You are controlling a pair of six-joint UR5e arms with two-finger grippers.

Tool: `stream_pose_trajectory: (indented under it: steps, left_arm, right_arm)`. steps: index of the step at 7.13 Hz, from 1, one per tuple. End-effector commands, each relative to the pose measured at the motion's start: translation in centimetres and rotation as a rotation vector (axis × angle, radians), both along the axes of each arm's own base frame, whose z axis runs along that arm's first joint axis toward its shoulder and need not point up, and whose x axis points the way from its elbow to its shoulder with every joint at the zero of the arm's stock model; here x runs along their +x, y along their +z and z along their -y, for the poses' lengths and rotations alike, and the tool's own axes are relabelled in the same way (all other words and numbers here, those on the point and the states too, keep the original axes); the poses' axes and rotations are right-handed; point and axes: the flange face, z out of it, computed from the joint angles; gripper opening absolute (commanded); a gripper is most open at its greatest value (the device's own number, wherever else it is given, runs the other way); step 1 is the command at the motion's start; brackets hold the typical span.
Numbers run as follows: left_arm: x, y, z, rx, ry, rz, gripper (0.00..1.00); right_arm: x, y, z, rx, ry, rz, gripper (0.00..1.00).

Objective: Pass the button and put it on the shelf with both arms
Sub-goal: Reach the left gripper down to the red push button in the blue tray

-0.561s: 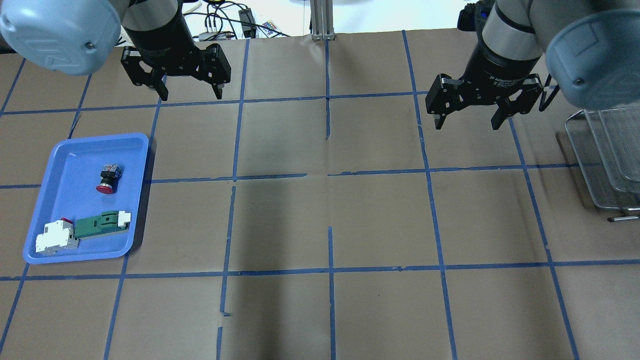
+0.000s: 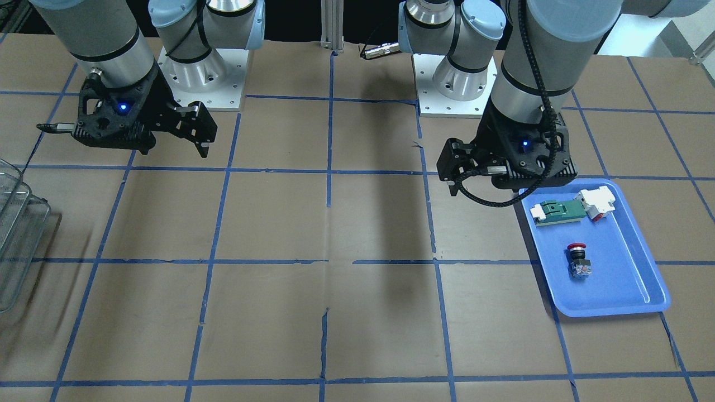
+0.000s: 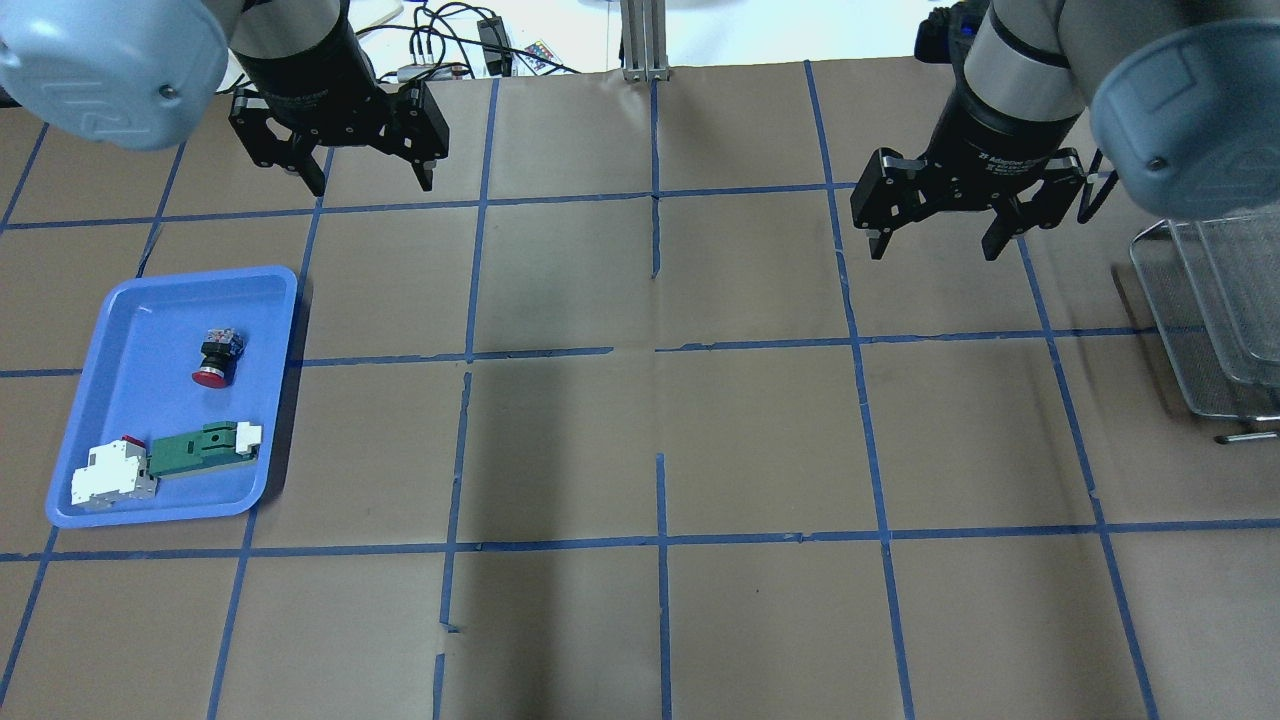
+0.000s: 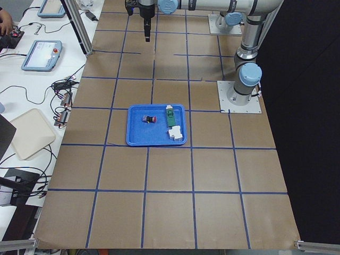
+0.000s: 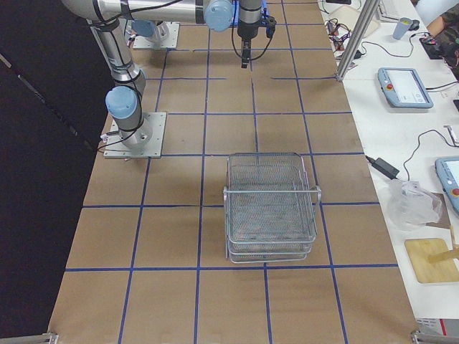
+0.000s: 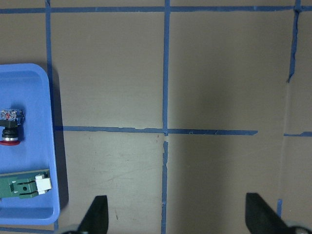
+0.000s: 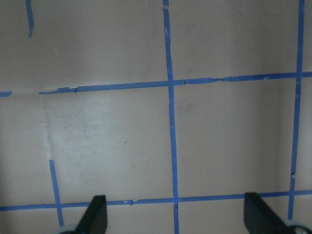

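Note:
The button [image 3: 215, 358], with red cap, black collar and clear base, lies on its side in the blue tray [image 3: 150, 330]. It also shows in the front view [image 2: 578, 259], the left side view [image 4: 149, 119] and the left wrist view [image 6: 10, 127]. My left gripper [image 3: 370, 185] is open and empty. It hangs above the table beyond the tray's far right corner. My right gripper [image 3: 935, 250] is open and empty, in the air left of the wire-mesh shelf [image 3: 1215, 310]. The shelf also shows in the right side view [image 5: 271, 208].
A green-and-white flat part [image 3: 205, 450] and a white-and-red block [image 3: 112, 473] lie at the tray's near end. The table is brown paper with a blue tape grid [image 3: 660, 350]. Cables [image 3: 450, 50] lie past the far edge.
My left gripper has shifted a little to the left and toward the table's far edge, still open. The right gripper, the button and the tray have not moved.

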Motion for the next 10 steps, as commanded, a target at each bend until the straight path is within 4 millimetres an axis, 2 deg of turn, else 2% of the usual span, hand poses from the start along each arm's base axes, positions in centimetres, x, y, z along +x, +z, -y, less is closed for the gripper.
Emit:
stream_pose_trajectory:
  steps: [1, 2, 3, 4, 5, 6, 8, 9, 10]
  left_arm:
    - [10.4, -2.3, 1.8, 0.026, 0.135, 0.001, 1.0]
    - [16.6, -4.6, 2.5, 0.06, 0.132, -0.008, 1.0]
    - [20.6, -7.6, 3.3, 0.073, 0.117, -0.007, 1.0]
    - [23.6, -10.2, 3.1, 0.116, 0.047, -0.018, 1.0]
    - [26.0, -12.8, 3.2, 0.101, -0.028, -0.011, 1.0]
    - [28.6, -16.6, 2.9, 0.108, -0.04, 0.012, 1.0]
    - [32.3, -24.9, 1.6, 0.112, -0.121, 0.021, 1.0]
    - [33.0, -28.1, 1.4, 0.13, -0.116, 0.006, 1.0]
    - [33.0, -30.3, 1.1, 0.17, -0.126, -0.016, 1.0]
  right_arm:
    - [0.0, -0.1, 0.1, 0.002, 0.001, 0.0, 1.0]
    - [0.0, 0.0, 0.0, 0.0, 0.001, 0.0, 1.0]
    - [0.0, 0.0, 0.0, 0.0, 0.001, 0.002, 1.0]
    - [0.0, 0.0, 0.0, 0.0, 0.001, 0.002, 1.0]
    - [0.0, 0.0, 0.0, -0.001, 0.001, 0.002, 1.0]
    - [0.0, 0.0, 0.0, -0.001, 0.001, 0.002, 1.0]
    - [0.0, 0.0, 0.0, -0.001, 0.001, 0.002, 1.0]
    - [0.0, 0.0, 0.0, -0.001, 0.001, 0.002, 1.0]
    - [0.0, 0.0, 0.0, -0.001, 0.001, 0.003, 1.0]
